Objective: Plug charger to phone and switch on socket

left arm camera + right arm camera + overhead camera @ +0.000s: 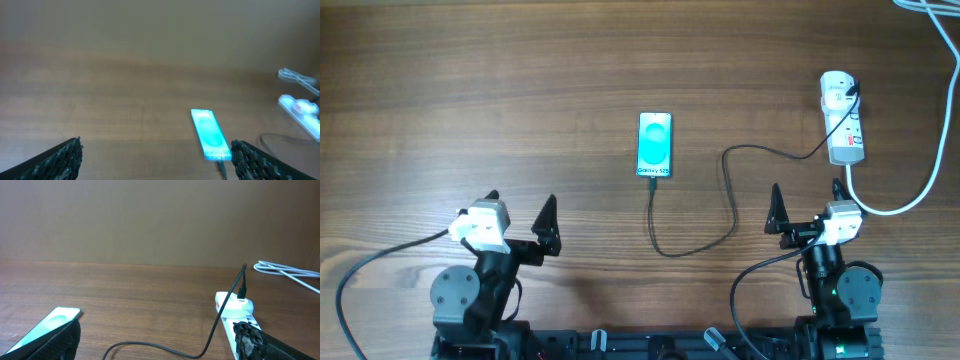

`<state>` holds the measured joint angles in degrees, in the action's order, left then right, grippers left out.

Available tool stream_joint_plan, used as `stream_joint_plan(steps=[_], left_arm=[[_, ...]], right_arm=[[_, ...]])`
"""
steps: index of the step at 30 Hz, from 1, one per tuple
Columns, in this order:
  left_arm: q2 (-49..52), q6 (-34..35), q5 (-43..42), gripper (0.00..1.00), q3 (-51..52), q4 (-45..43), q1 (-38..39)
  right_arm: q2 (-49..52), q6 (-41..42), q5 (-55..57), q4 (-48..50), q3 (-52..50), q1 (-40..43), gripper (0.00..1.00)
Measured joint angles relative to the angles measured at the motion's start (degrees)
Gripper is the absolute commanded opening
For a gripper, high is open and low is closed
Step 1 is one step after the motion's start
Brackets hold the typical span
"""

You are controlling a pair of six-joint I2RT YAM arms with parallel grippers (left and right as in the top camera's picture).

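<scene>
**Wood tabletop: phone cabled to the strip, both grippers spread wide**

Brown wood-grain table (520,80) fills the overhead view. The phone (655,146) lies flat, cyan screen up. The charger (730,190) meets the phone's lower edge, loops below it, then climbs to the right of the phone to the socket (843,125). Its black plug sits in the socket's far end. A white lead (905,205) curves away from the socket's near end. The left gripper (520,210) hovers below-left of the phone and the right gripper (807,205) below-right. Both are spread wide and empty.

From the left wrist, the phone (210,134) glows just beside one finger (255,160). The socket (300,112) lies well right of the phone. The jaws are wide apart, holding nothing.

From the right wrist, the phone (42,325) shows at lower left. Right of it the charger (222,310) rises slack to the socket (235,311). The jaws are wide, holding nothing.
</scene>
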<state>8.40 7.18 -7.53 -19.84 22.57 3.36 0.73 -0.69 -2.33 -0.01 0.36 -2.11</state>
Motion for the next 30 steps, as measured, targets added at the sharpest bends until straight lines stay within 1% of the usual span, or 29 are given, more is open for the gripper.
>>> stream_joint_plan(steps=[6,8,10,12,15,19,23,27,30], left_arm=[[-7.0,3.1,0.0,1.0,8.7,-12.7,-3.1],[-7.5,4.7,0.7,1.0,9.9,-14.9,-3.2],[-7.6,7.1,2.9,1.0,11.1,-15.8,-3.5],[-7.6,8.0,4.5,1.0,12.1,-16.4,-3.5],[-7.6,7.5,5.6,1.0,14.5,-20.2,-3.5],[-7.6,4.3,5.6,1.0,18.0,-27.0,-3.5],[-7.6,0.0,5.5,1.0,19.0,-27.4,-3.6],[-7.6,-3.4,6.4,1.0,19.3,-18.5,-4.7],[-7.6,-4.1,6.4,1.0,19.3,-18.4,-4.7]], right_arm=[[0.0,0.0,0.0,0.0,0.0,0.0,1.0],[0.0,0.0,0.0,0.0,0.0,0.0,1.0],[0.0,0.0,0.0,0.0,0.0,0.0,1.0],[0.0,0.0,0.0,0.0,0.0,0.0,1.0],[0.0,0.0,0.0,0.0,0.0,0.0,1.0],[0.0,0.0,0.0,0.0,0.0,0.0,1.0],[0.0,0.0,0.0,0.0,0.0,0.0,1.0],[0.0,0.0,0.0,0.0,0.0,0.0,1.0],[0.0,0.0,0.0,0.0,0.0,0.0,1.0]])
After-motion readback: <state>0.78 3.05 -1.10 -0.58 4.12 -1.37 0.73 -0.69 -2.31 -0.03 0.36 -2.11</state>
